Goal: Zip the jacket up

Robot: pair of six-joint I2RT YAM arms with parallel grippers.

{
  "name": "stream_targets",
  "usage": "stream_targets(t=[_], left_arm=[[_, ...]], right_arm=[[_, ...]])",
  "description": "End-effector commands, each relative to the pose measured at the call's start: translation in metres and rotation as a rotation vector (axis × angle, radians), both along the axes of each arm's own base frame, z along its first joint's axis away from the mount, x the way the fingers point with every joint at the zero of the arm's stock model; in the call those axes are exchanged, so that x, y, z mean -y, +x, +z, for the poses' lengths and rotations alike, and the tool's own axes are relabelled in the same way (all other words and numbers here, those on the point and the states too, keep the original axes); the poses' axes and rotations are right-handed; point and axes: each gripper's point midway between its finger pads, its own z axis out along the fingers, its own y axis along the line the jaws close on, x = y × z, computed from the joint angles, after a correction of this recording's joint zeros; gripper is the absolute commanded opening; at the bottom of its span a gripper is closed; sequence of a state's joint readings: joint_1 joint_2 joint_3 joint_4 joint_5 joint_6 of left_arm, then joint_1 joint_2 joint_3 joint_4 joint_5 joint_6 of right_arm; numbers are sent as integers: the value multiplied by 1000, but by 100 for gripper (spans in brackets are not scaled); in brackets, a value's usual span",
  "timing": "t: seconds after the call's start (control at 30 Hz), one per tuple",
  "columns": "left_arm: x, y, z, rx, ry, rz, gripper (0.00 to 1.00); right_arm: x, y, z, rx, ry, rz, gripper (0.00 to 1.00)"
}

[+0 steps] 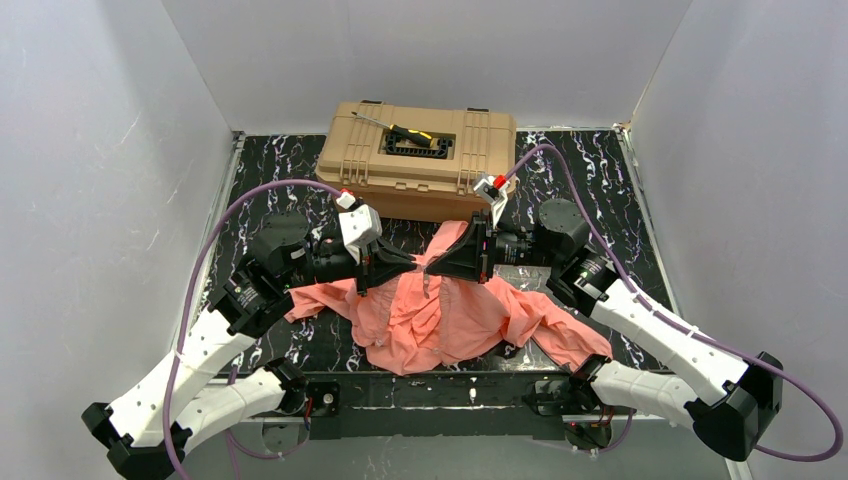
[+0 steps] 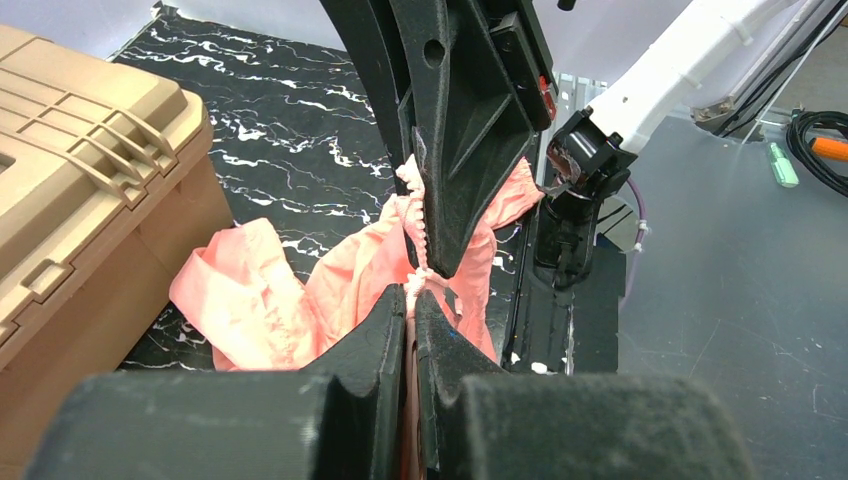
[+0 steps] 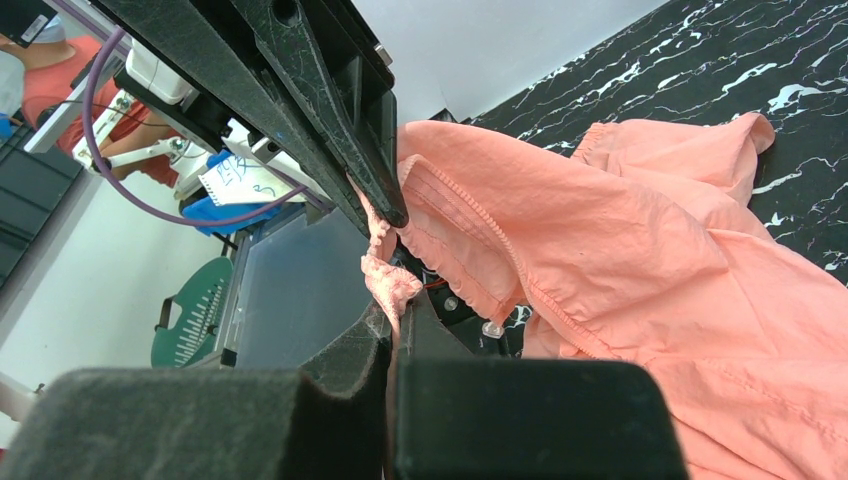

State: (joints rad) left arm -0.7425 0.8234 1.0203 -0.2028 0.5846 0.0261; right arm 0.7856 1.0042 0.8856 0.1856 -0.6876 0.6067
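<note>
Salmon-pink jacket [image 1: 430,315] is being held up at its middle over the black marbled tabletop [image 1: 600,180], just before the tan toolbox [image 1: 420,160], with the sleeves lying flat. The left fingers [image 2: 385,320] are being pressed closed on the toothed zipper tape [image 2: 413,225]. The right fingers [image 3: 360,345] are pinching that same edge, tip to tip. Thin crinkled fabric is bunching softly. Slider cannot be made out. Judged: tape is best being drawn taut and straight, so no cloth is being caught.
</note>
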Motion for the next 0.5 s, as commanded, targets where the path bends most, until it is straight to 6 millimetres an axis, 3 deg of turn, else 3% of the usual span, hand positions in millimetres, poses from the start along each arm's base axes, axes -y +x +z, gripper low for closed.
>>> stream_targets(t=[0.0, 0.47], left_arm=[[-1, -4, 13, 26, -19, -19, 0], [1, -2, 15, 22, -18, -21, 0]], right_arm=[[0, -1, 26, 59, 63, 7, 1], [1, 0, 32, 76, 73, -2, 1]])
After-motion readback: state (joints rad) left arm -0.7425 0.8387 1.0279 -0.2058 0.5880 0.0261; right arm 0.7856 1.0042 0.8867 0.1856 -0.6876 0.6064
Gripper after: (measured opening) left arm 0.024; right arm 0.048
